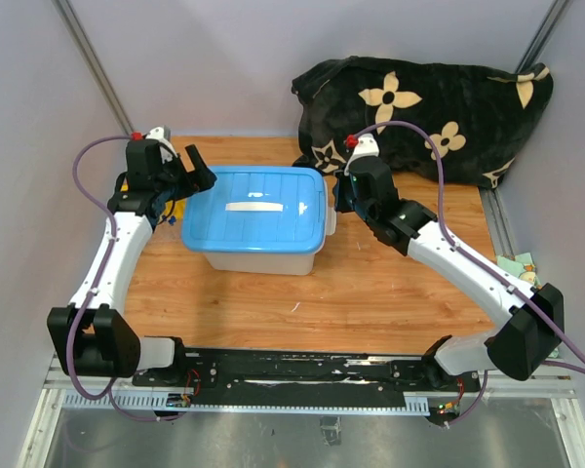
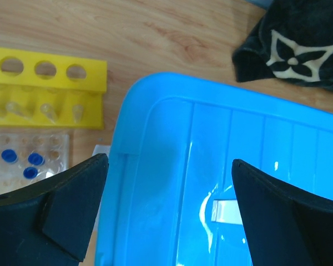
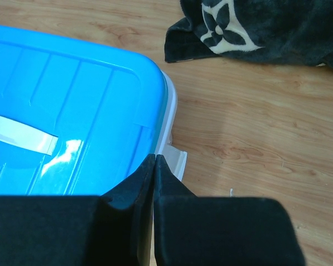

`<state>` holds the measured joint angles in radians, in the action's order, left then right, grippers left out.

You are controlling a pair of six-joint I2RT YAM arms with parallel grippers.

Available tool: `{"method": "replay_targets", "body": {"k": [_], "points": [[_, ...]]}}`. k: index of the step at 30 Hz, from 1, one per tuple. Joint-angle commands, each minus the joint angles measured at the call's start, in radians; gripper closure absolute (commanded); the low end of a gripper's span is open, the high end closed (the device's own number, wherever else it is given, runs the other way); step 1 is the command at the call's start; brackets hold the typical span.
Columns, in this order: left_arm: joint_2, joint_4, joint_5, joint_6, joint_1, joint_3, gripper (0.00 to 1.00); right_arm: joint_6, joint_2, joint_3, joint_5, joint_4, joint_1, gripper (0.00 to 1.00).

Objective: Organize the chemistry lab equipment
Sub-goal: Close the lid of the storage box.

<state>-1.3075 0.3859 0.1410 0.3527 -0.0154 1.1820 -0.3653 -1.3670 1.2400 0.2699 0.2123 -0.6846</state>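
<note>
Wood-grain surface (image 1: 370,288) between grey walls (image 1: 224,58) carried a blue-lidded tub (image 1: 258,259). Just left of the tub lay the yellow tube rack (image 2: 47,83), holes upward, its long axis pointing at the tub's corner. Above the lid (image 2: 172,124) the left tool (image 2: 169,162) gaped; the right tool (image 3: 155,159) sat pressed together at the tub's right edge.

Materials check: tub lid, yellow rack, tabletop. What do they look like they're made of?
Tub lid: probably glossy blue plastic; moulded ribs and sharp highlights.
Yellow rack: likely matte plastic; uniform colour, clean round holes.
Tabletop: wood or wood-look laminate; grain shows, can't tell which.
</note>
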Motion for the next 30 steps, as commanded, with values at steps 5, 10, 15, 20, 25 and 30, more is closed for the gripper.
{"method": "replay_targets", "body": {"k": [5,10,15,20,25,30], "points": [[0.156,0.054,-0.105,-0.021,-0.008,-0.009,0.22,0.009,0.006,-0.032,-0.026,-0.021,0.002,0.98],[0.164,0.094,-0.096,-0.022,-0.008,-0.014,0.67,0.006,0.003,-0.041,-0.034,-0.017,0.001,0.98],[0.150,0.112,-0.156,-0.038,-0.008,-0.072,1.00,-0.003,0.018,-0.065,-0.037,-0.020,0.001,0.98],[0.128,0.127,-0.256,-0.062,-0.008,-0.111,1.00,-0.008,0.030,-0.082,-0.039,-0.024,0.000,0.98],[0.157,0.126,-0.371,-0.069,-0.008,-0.125,1.00,-0.008,0.025,-0.081,-0.046,-0.024,0.001,0.99],[0.179,0.134,-0.412,-0.083,-0.008,-0.128,1.00,-0.008,0.012,-0.080,-0.052,-0.030,0.000,0.99]]}}
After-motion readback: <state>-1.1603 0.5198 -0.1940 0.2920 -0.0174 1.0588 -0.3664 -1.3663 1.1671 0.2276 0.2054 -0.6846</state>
